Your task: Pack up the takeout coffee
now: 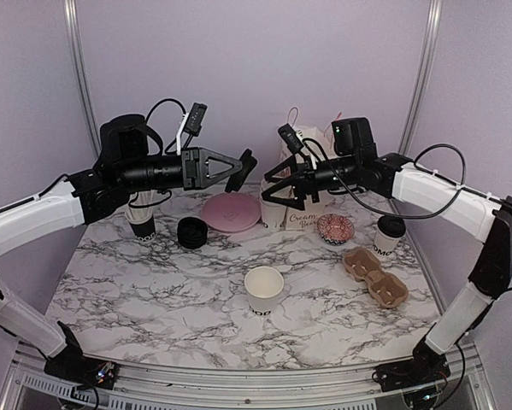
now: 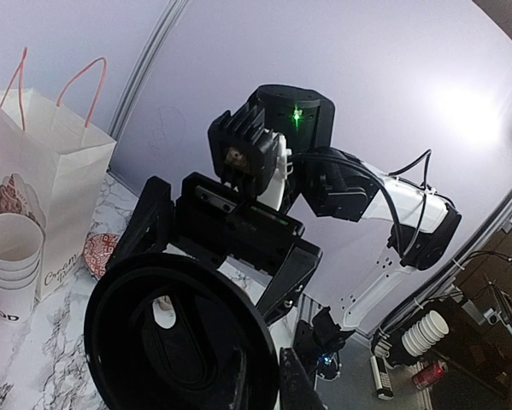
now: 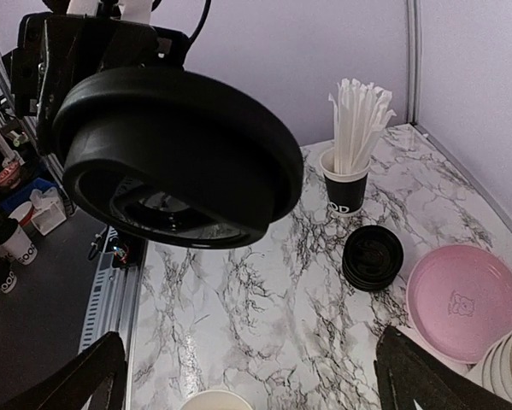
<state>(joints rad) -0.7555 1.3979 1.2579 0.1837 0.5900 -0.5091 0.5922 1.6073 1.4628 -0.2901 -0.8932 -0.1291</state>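
Left fingers (image 1: 241,171) clamp a black dome lid (image 3: 177,154) in mid-air.
Right fingers (image 1: 271,184) gape wide facing it; a lidless cup (image 1: 263,289) stands on the bench (image 1: 153,282) below both, the lidded coffee (image 1: 391,232) lower, beside the cardboard carrier.

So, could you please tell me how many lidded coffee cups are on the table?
1. The lidded cup stands at the right, just beyond the cardboard carrier; others could be hidden from these views.

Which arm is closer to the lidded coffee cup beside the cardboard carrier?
Right. The right arm passes above and behind the lidded cup; the left arm is across the table, its fingers holding a black lid.
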